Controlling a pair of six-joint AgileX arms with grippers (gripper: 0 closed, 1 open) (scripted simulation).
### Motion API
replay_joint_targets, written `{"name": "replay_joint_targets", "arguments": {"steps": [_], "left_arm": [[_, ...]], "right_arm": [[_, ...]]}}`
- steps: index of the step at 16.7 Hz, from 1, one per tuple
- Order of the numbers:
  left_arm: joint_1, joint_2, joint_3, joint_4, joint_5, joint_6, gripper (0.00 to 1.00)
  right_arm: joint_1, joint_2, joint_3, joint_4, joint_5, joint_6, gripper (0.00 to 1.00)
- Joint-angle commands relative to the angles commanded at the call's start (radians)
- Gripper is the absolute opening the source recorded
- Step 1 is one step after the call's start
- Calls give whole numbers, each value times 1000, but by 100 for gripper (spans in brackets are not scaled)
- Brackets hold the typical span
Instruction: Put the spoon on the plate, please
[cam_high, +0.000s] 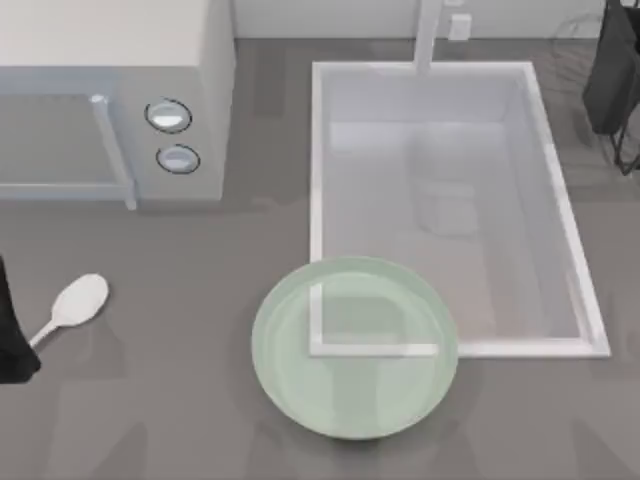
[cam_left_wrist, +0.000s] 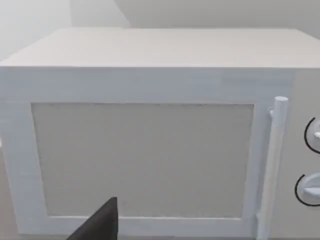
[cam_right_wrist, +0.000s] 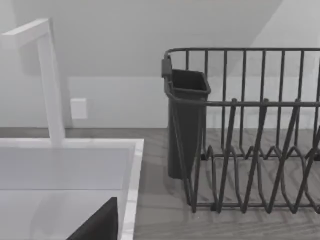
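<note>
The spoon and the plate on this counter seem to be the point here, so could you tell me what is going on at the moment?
Nothing is being handled yet. The spoon lies on the counter at the table's left, below the microwave, apart from the plate. The plate sits partly over the near left corner of the sink and has nothing on it. The left arm is at the left edge close to the spoon's handle; the right arm is parked at the far right near the dish rack.

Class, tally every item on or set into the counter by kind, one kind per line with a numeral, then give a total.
Spoon: 1
Plate: 1
Microwave: 1
Sink: 1
Faucet: 1
Dish rack: 1
Total: 6
</note>
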Motion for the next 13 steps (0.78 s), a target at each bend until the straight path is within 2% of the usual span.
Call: {"name": "replay_joint_targets", "arguments": {"steps": [3, 6, 9, 13], "left_arm": [[1, 12, 12, -10, -1, 7, 100], [9, 108, 99, -86, -3, 64, 100], [17, 299, 243, -222, -3, 158, 100], [31, 681, 471, -460, -2, 315, 100]], "right_arm": [[0, 0, 0, 0, 0, 0, 100], [0, 0, 0, 0, 0, 0, 100], [0, 0, 0, 0, 0, 0, 100], [0, 0, 0, 0, 0, 0, 100]]}}
